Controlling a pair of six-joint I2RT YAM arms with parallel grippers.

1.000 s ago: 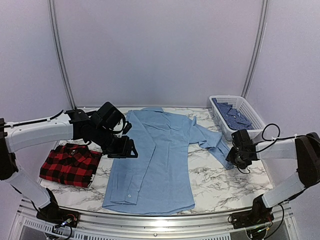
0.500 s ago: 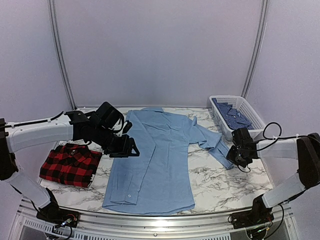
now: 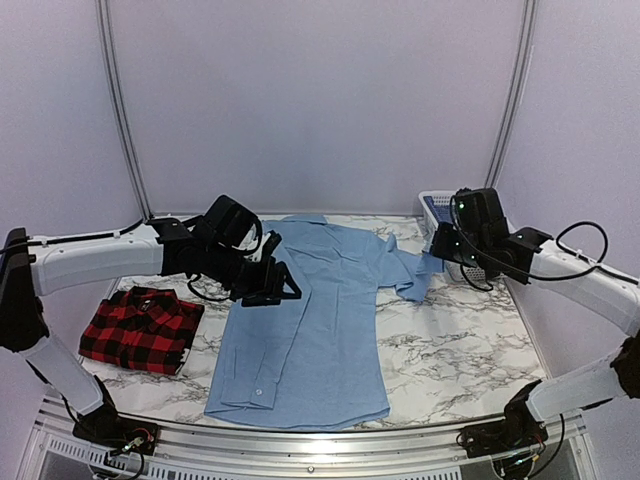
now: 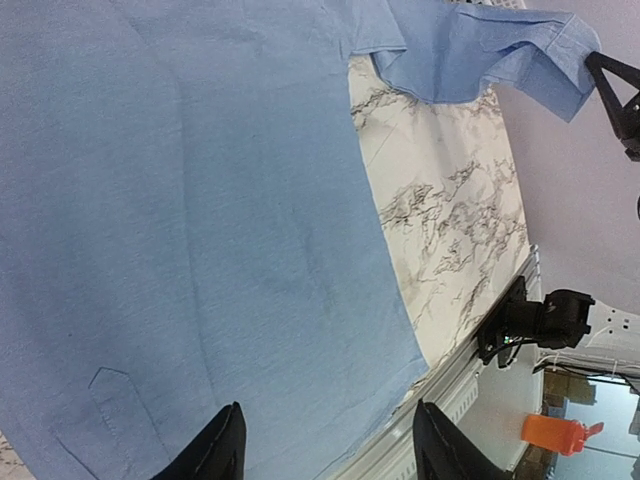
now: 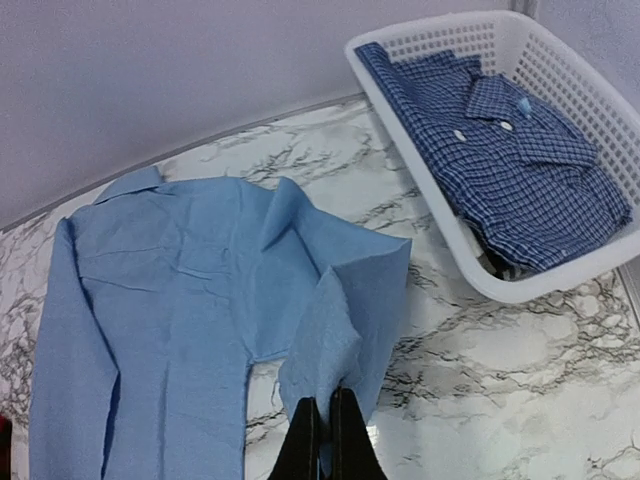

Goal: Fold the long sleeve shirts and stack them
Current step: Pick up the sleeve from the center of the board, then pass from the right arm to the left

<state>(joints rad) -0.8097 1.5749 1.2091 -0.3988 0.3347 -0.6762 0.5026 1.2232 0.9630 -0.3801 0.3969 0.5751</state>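
The light blue shirt (image 3: 305,330) lies flat in the middle of the marble table, its left sleeve folded over the body. My right gripper (image 3: 438,256) is shut on the right sleeve's cuff (image 5: 330,350) and holds it lifted above the table near the basket. The sleeve also shows in the left wrist view (image 4: 480,50). My left gripper (image 3: 275,290) is open and empty, hovering over the shirt's left side (image 4: 180,230). The red-and-black plaid shirt (image 3: 140,328) lies folded at the table's left.
A white basket (image 3: 510,232) at the back right holds a folded blue checked shirt (image 5: 500,150). Bare marble (image 3: 450,350) lies to the right of the blue shirt. The table's metal front rail (image 3: 300,440) runs along the near edge.
My right gripper has risen and moved back and left, lifting the blue sleeve off the table. My left gripper has shifted right over the shirt.
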